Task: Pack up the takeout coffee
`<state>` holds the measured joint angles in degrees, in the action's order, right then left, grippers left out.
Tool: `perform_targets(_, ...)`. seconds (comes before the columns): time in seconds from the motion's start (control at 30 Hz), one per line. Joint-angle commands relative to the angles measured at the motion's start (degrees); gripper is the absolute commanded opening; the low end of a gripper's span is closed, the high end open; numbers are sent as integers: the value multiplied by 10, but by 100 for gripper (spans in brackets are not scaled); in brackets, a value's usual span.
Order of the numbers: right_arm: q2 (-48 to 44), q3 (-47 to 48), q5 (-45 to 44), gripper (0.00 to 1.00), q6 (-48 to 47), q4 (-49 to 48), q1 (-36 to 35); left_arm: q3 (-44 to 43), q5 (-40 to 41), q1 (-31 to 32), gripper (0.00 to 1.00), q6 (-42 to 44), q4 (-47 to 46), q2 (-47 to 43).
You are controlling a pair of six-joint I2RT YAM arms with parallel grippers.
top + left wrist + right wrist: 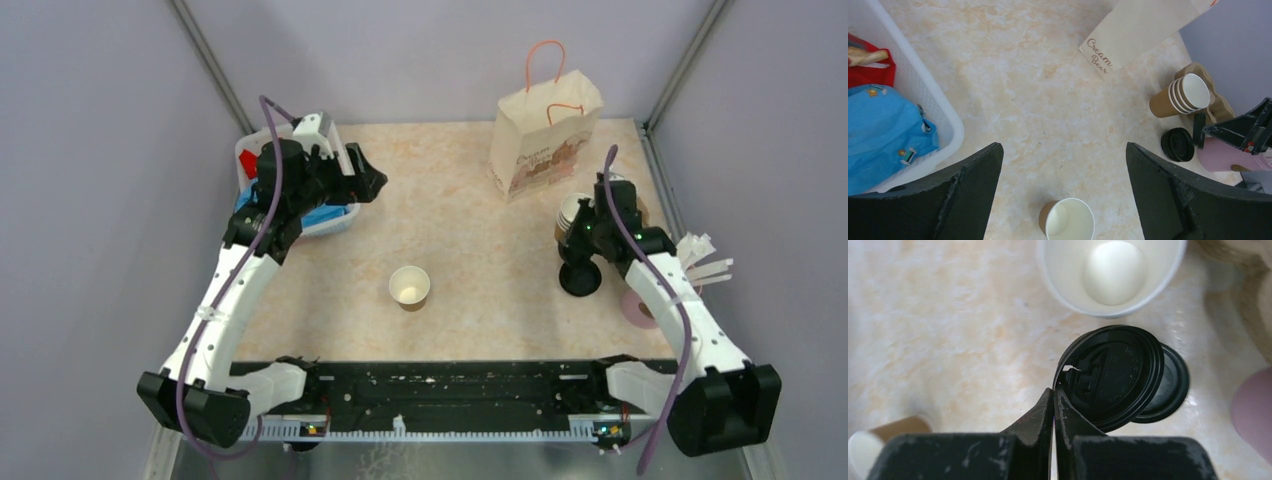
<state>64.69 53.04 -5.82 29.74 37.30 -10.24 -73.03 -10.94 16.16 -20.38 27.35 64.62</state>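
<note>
the small brown paper cup [409,286] stands lidless at the centre of the beige marbled table [470,220], well apart from the round black plastic lid [1113,375] your right gripper [1054,390] pinches by its rim, likely to cap it, while your left gripper [1063,147] hangs spread wide.

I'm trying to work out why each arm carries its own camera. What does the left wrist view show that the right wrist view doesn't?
Only the left wrist view: the white basket with its blue packet, the paper bag, and the left gripper wide open.
Only the right wrist view: the grip up close, the right gripper shut on the edge of a black lid, which tilts above a second lid.
Both: the lone brown cup standing open, the upright stack of cups and the pink cup.
</note>
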Motion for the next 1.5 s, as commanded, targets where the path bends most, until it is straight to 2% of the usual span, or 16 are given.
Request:
perform_targets(0.0,-64,2,202,0,-90,-72,-3,-20,-72,-1,98,-16,-22,27)
perform_targets(0.07,-64,23,324,0,-93,-109,-28,-21,-127,-1,98,-28,-30,42)
perform_targets(0.17,-36,78,400,0,-38,-161,-78,-13,-252,0,98,-73,-74,63)
perform_targets(0.23,-3,109,476,0,21,-224,-101,7,-323,0,98,-130,-138,68)
perform_targets(0.3,23,131,505,0,80,-309,-129,40,-370,0,98,-226,-235,68)
perform_targets(0.43,70,171,513,0,175,-452,-164,107,-383,1,98,-429,-413,54)
perform_targets(0.5,93,180,514,0,228,-515,-173,153,-371,1,98,-509,-505,38)
perform_targets(0.53,104,182,517,0,258,-551,-178,162,-365,1,98,-527,-518,32)
perform_targets(0.67,135,191,515,0,319,-617,-198,177,-360,0,98,-549,-529,15)
perform_targets(0.93,141,187,494,0,335,-630,-219,220,-350,1,98,-593,-585,-11)
perform_targets(1.1,141,191,484,0,334,-629,-232,218,-342,-1,98,-577,-557,-14)
perform_targets(1.23,148,194,480,0,335,-631,-244,232,-353,-2,98,-614,-617,-1)
perform_targets(1.47,143,196,467,0,335,-631,-250,219,-353,-30,98,-565,-520,-25)
